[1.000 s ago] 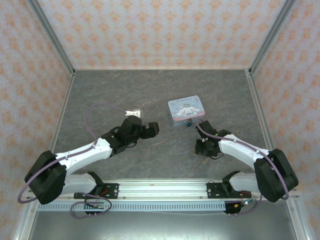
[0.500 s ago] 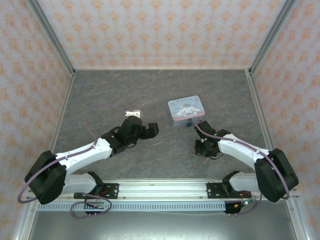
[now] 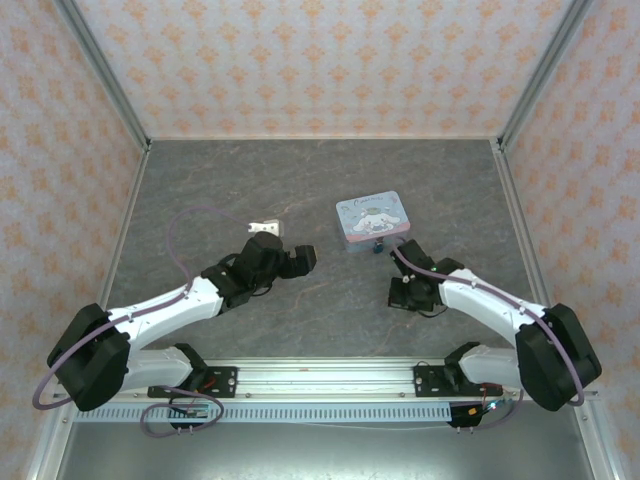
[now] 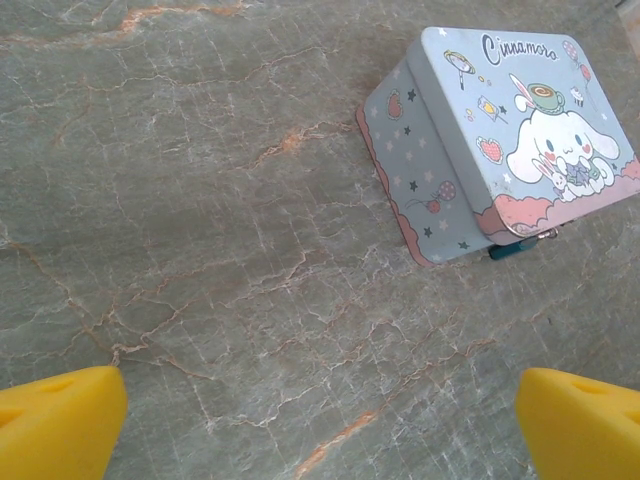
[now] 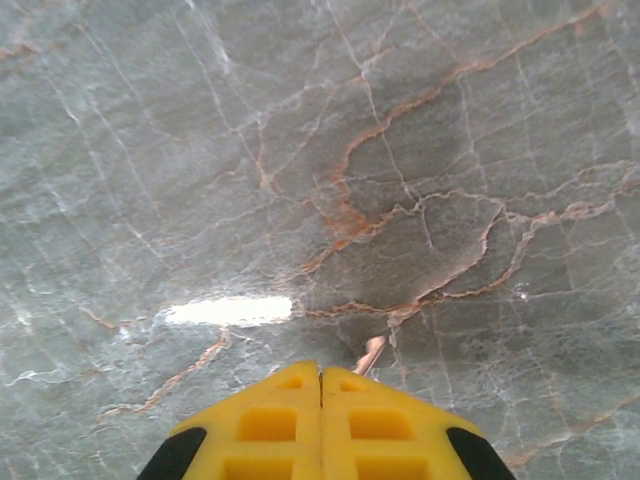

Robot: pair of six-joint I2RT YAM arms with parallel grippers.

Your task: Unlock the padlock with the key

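Right gripper (image 5: pixel 322 378): clenched shut over the table (image 5: pixel 300 150), any catch too small to tell | left gripper (image 4: pixel 320 410): spread wide, holding nothing | key (image 4: pixel 512 251): probably at the right gripper's fingertips.

text: "Cinnamoro" | on: lid of pale blue tin (image 4: pixel 470 150)

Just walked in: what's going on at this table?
Two robot arms are set over a grey table. The left pincer hangs open, facing a pale blue cartoon tin; a small teal padlock hangs at the tin's near edge. The right pincer is shut low over the table, apart from the tin. Neither pincer touches the tin.
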